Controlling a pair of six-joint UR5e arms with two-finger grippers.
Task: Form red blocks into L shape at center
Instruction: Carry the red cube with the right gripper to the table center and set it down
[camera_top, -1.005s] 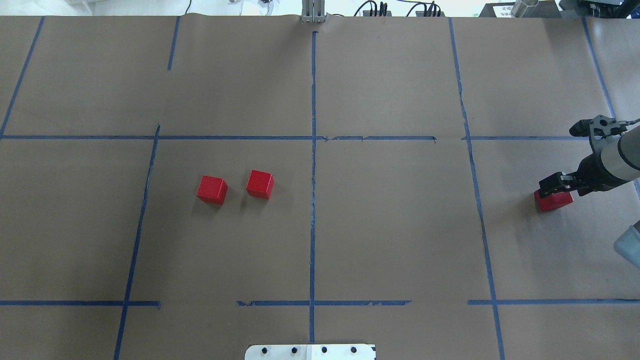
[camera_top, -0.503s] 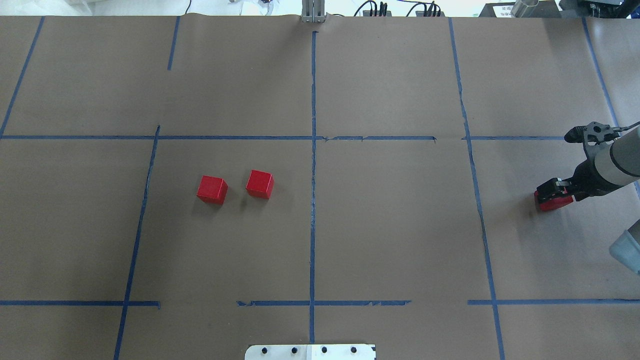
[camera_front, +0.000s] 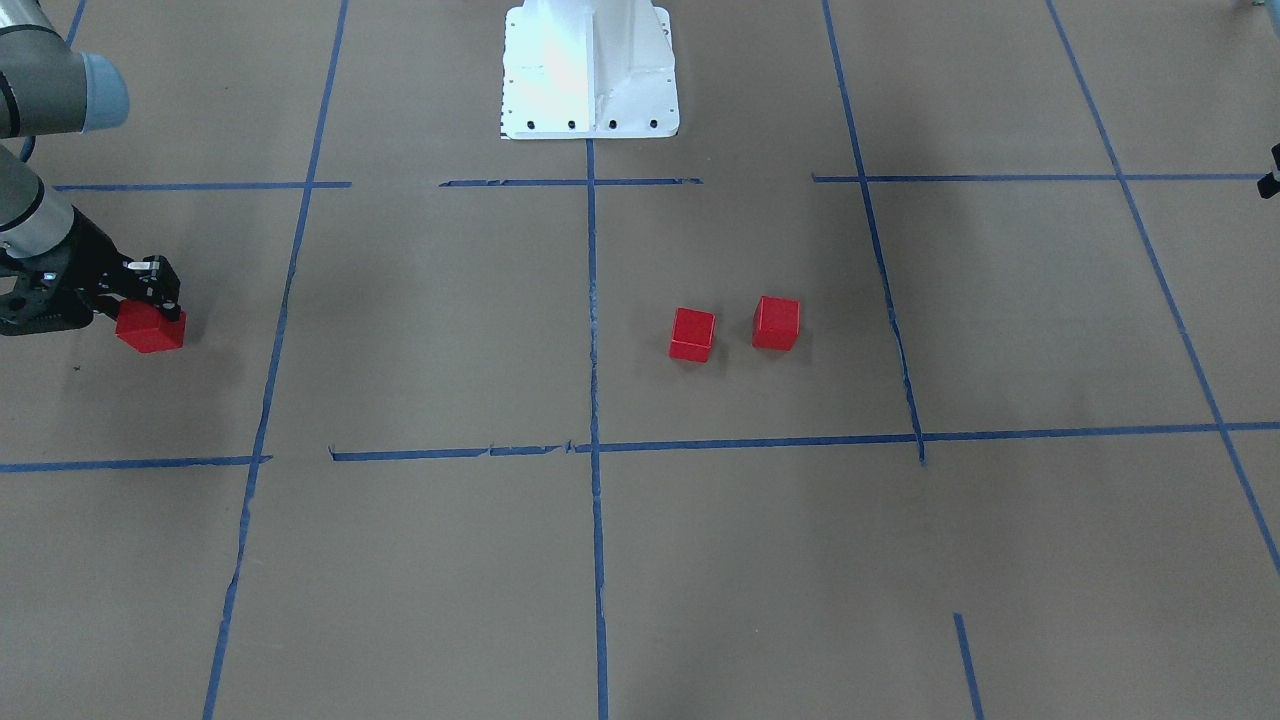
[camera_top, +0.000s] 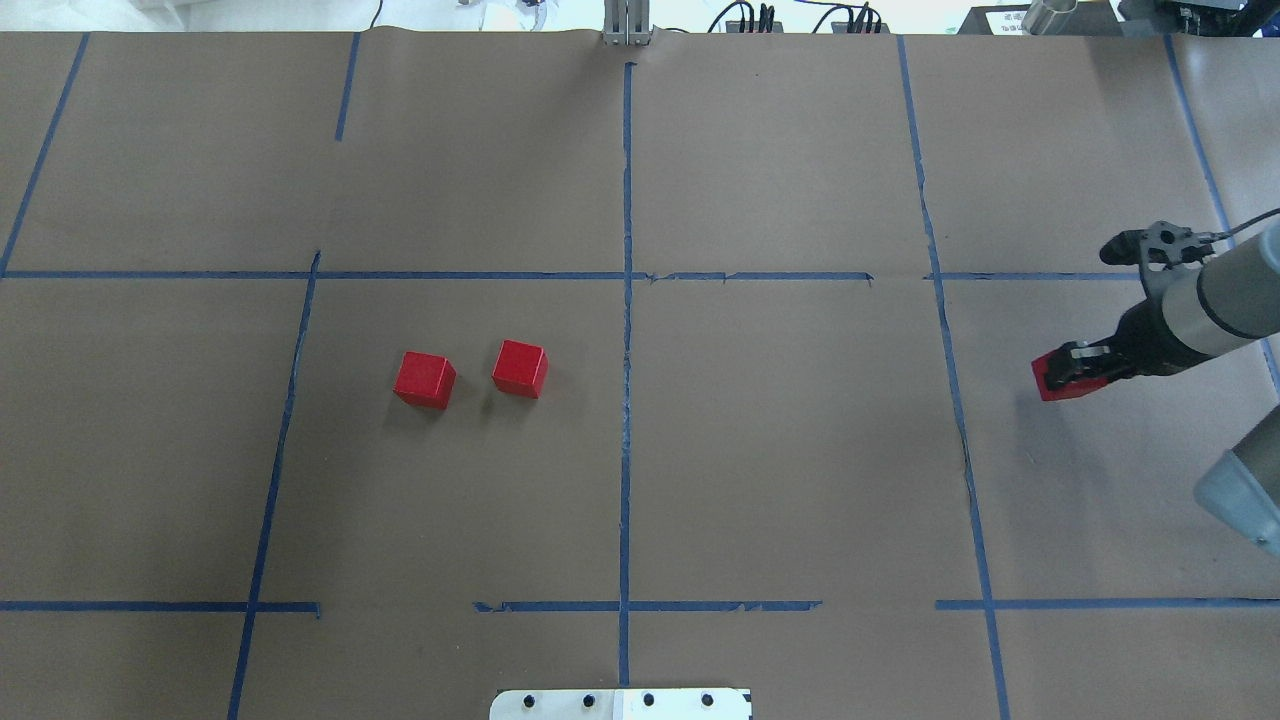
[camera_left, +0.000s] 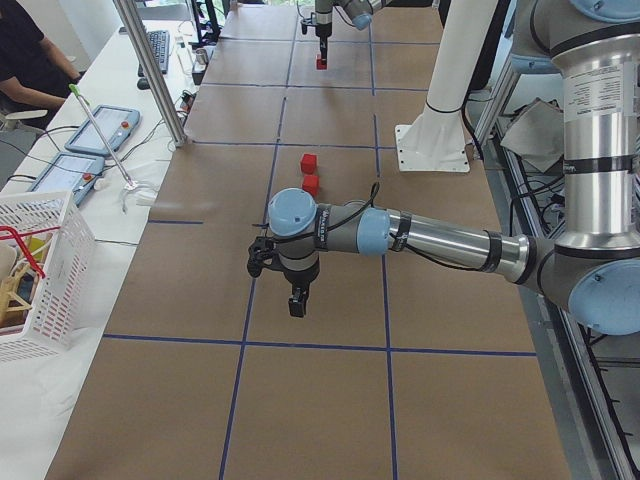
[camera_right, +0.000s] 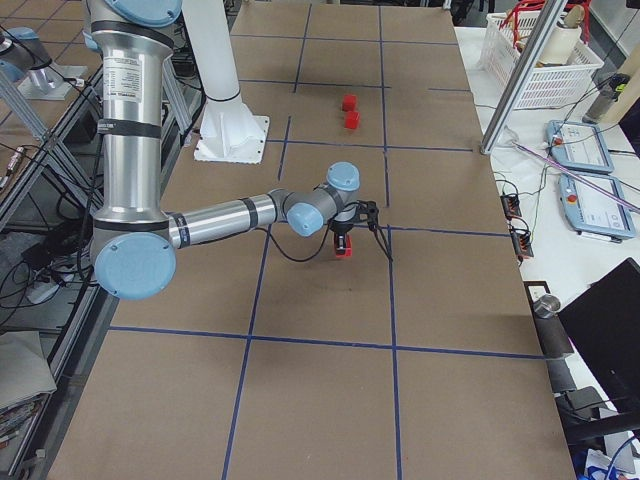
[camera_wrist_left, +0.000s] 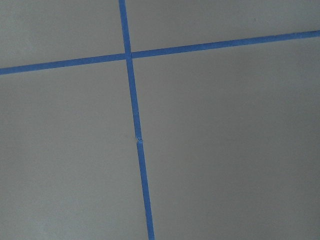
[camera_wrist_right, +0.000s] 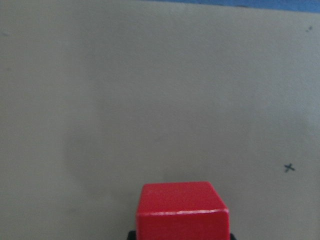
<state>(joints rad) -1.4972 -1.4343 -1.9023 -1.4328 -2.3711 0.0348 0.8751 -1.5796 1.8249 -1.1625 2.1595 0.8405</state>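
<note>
No legible text, brand or number is showing in any view. A white placard (camera_top: 1000, 17) beyond the far right corner of the tabletop (camera_top: 780, 450) is carrying print too small to read.

Brown paper-covered table (camera_top: 800, 480), gridded with blue tape (camera_top: 626, 450). Two red blocks rest left of frame centre, near but apart: first block (camera_top: 424, 379), second block (camera_top: 520, 368). White base plate (camera_top: 620, 704) sits at bottom centre.

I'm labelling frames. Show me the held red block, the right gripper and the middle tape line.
held red block (camera_front: 152, 335), front-facing view, its front face.
right gripper (camera_front: 150, 302), front-facing view, midway between fingertips.
middle tape line (camera_top: 626, 440), overhead view, its mid-length.
</note>
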